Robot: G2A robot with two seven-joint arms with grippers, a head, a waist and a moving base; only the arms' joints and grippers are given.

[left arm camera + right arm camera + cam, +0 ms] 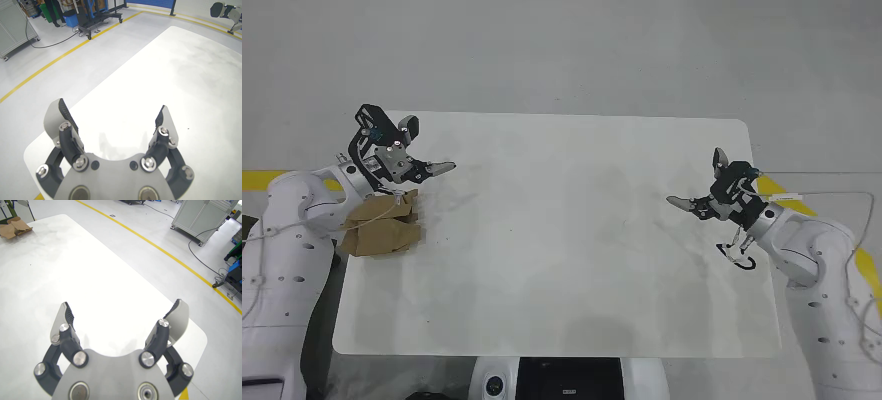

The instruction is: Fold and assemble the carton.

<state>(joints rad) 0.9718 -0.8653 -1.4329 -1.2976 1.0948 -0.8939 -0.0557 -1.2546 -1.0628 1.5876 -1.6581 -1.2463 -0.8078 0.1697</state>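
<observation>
No text, labels or numbers are readable.

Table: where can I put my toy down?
The whole middle of the table is bare, between the left gripper and the right gripper. Crowded only at the edge by the left gripper, where the carton lies.

A workshop or factory hall: grey floor (117,43) with a painted yellow line (56,60), wheeled metal cabinet (200,219), blue crate (69,18), green bin (47,13).

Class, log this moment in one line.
left gripper: open, empty | right gripper: open, empty | brown cardboard carton: unassembled, near left gripper, on white table
</observation>
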